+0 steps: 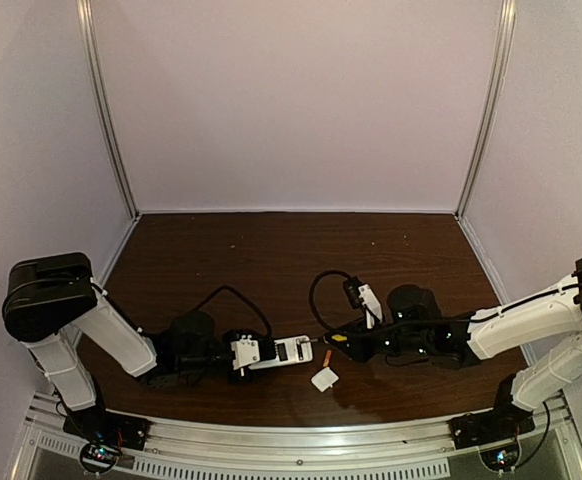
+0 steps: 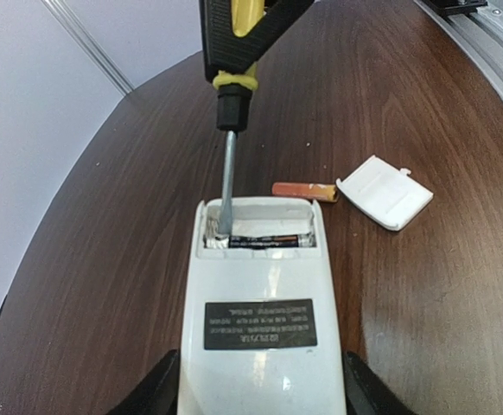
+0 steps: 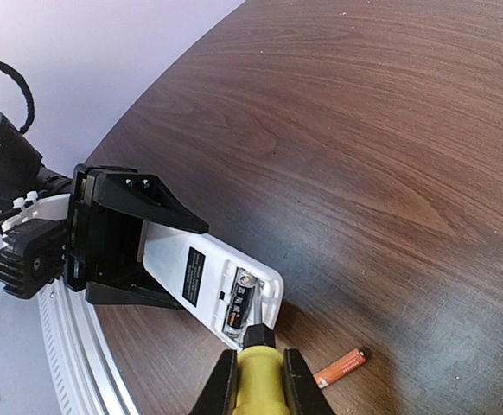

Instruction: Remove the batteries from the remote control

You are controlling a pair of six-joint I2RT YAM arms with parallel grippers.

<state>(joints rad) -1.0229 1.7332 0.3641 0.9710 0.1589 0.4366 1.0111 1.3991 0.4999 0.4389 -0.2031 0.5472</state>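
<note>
The remote control [image 2: 264, 285] lies white back up with its battery compartment uncovered, and my left gripper [image 2: 260, 393] is shut on its sides. One dark battery [image 2: 264, 241] sits across the compartment. An orange battery [image 2: 303, 190] lies loose on the table just beyond the remote. My right gripper [image 3: 257, 380] is shut on a yellow-handled screwdriver [image 3: 257, 372]. The screwdriver's metal shaft [image 2: 227, 173] reaches down into the left end of the compartment beside the dark battery [image 3: 241, 298]. From above, the remote control [image 1: 289, 352] lies between my two grippers.
A small white square cover [image 2: 385, 191] lies on the dark wooden table [image 1: 271, 260] in front of the orange battery, near the front edge. A metal rail [image 1: 291, 455] runs along the near edge. Pale walls enclose the back and sides.
</note>
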